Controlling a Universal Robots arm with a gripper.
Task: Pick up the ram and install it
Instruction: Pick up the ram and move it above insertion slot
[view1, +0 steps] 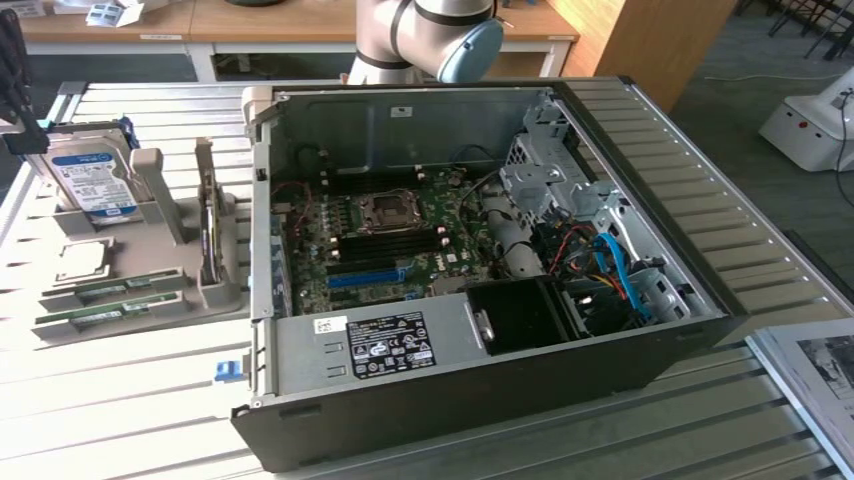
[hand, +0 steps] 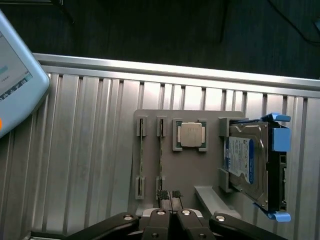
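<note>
Pincer (hand: 169, 196) shut and empty, it hangs over the grey holder (hand: 150, 117) on the tabletop (hand: 85, 150), well above the ram (hand: 161, 155), apparently one of two sticks cradled there, so neither pickup nor installing in the computer case (view1: 534, 400) seems begun.

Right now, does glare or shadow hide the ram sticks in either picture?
Exterior view: sunlight bleaches the slatted table around the ram sticks, yet they read fine; the computer case interior sits in shade. Wrist view: even light, the ram sticks plain, only the floor beyond dark.
</note>
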